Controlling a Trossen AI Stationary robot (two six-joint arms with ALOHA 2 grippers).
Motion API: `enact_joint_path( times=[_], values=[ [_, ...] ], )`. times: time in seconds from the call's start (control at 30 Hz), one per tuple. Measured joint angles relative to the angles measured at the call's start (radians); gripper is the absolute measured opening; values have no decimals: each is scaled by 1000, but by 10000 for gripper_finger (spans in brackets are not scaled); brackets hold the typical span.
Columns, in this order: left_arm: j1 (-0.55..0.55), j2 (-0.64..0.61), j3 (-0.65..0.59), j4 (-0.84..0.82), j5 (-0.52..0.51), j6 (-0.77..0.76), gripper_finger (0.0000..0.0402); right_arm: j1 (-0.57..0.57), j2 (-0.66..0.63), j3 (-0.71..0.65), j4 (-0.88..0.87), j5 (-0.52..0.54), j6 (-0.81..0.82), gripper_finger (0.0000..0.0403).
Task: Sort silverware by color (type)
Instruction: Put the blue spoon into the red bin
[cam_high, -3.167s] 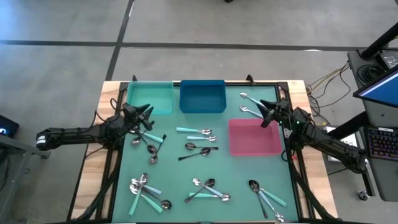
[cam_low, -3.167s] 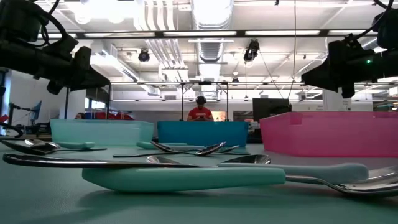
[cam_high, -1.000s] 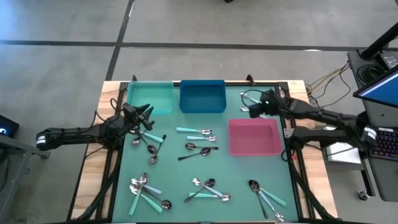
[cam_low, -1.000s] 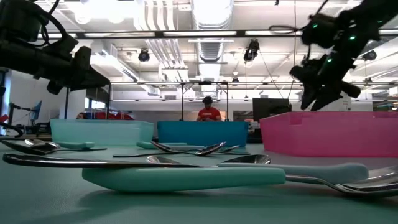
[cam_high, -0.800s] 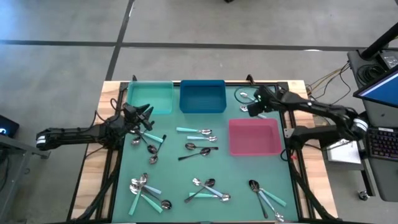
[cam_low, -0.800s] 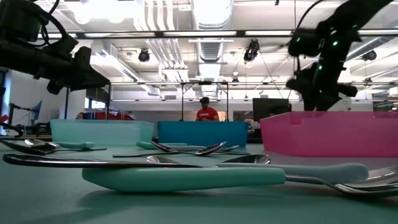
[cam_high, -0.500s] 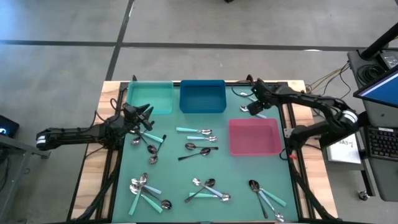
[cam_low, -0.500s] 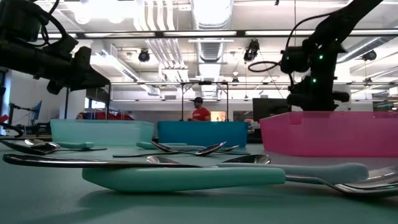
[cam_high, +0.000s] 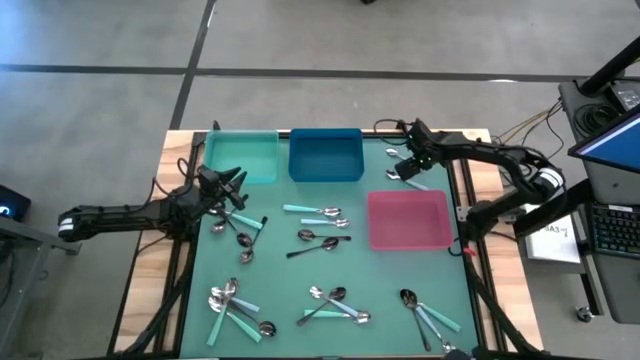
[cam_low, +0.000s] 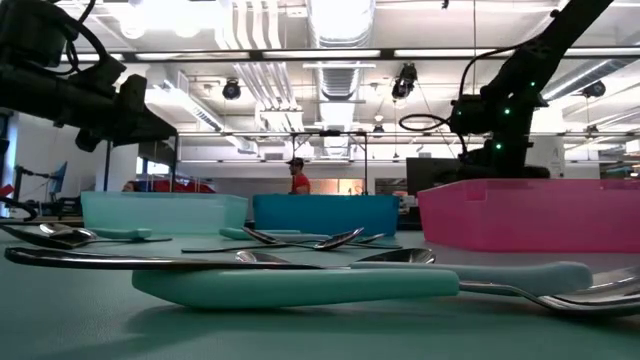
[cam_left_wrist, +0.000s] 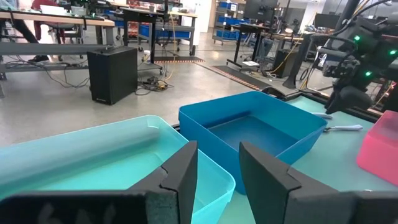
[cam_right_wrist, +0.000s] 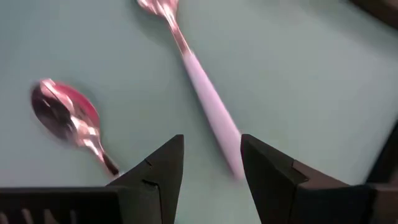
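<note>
The right gripper (cam_right_wrist: 211, 165) hangs with fingers parted and empty above two spoons (cam_right_wrist: 205, 102) at the table's far right corner, just beyond the pink bin (cam_high: 408, 220). The left gripper (cam_left_wrist: 217, 168), fingers apart and holding nothing, faces the turquoise bin (cam_left_wrist: 112, 155); more spoons (cam_high: 240, 232) lie beside it.
</note>
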Motion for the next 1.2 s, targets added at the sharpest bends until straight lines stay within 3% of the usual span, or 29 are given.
enact_joint_path(
  times=[0.47,0.57,0.7,0.8,1.2],
  values=[
    [0,0,0,0,0,0,103,-33,161,4,88,-23,-67,144],
    [0,0,0,0,0,0,103,-33,176,3,90,-29,-71,124],
    [0,0,0,0,0,0,103,-32,181,3,94,-39,-72,67],
    [0,0,0,0,0,0,103,-32,174,2,95,-38,-73,30],
    [0,0,0,0,0,0,103,-33,-38,-2,101,-28,-42,30]
  ],
)
